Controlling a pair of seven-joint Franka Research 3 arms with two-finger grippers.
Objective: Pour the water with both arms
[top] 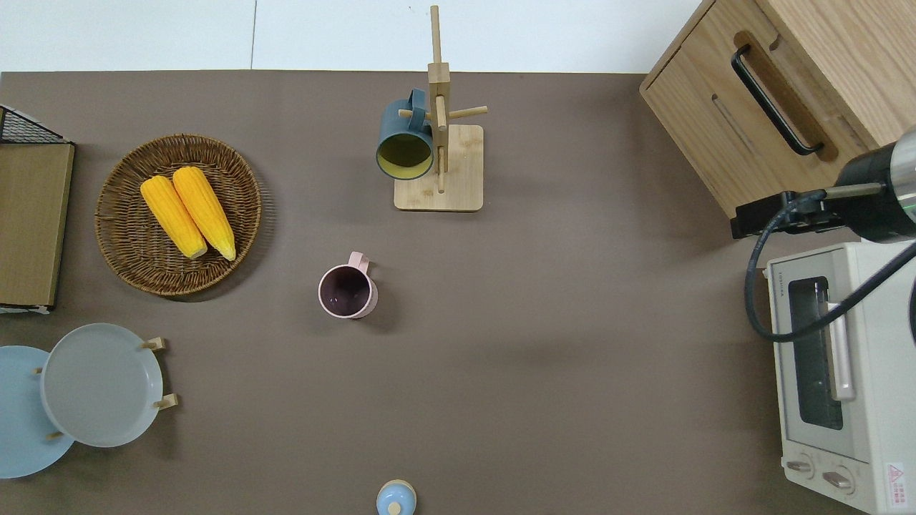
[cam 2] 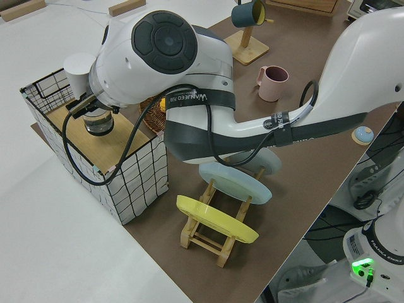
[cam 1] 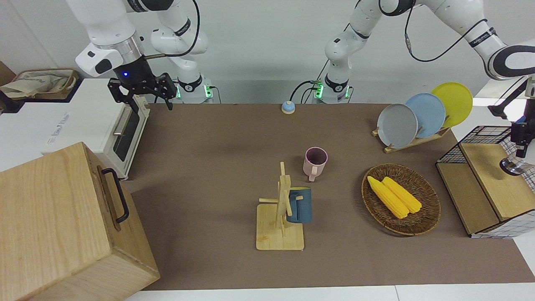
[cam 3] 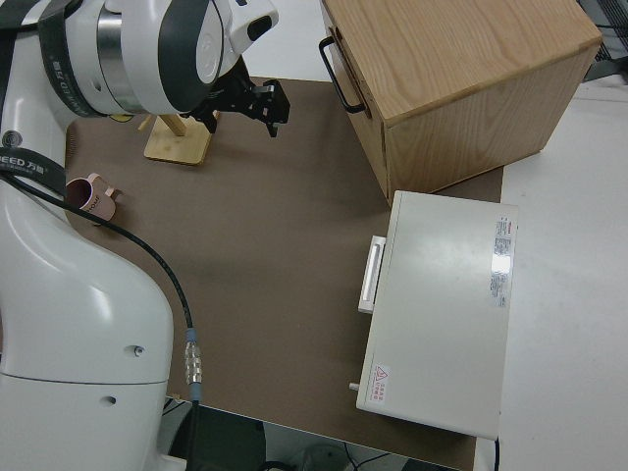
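"TOSHIBA" on toaster oven [top: 844, 372]; "FRANKA EMIKA" on arm base [cam 2: 379, 249]

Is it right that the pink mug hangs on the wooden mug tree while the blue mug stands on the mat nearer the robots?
No, swapped. The overhead view shows the blue mug hanging on the wooden mug tree, while the pink mug stands upright on the mat, nearer the robots.

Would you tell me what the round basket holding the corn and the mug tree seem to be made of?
The round brown woven basket looks like wicker or rattan: interlaced strands and a matte, ridged rim. The pale mug tree looks like bamboo or light wood, with visible grain on its flat base and pegs, and a smooth, unpainted finish.
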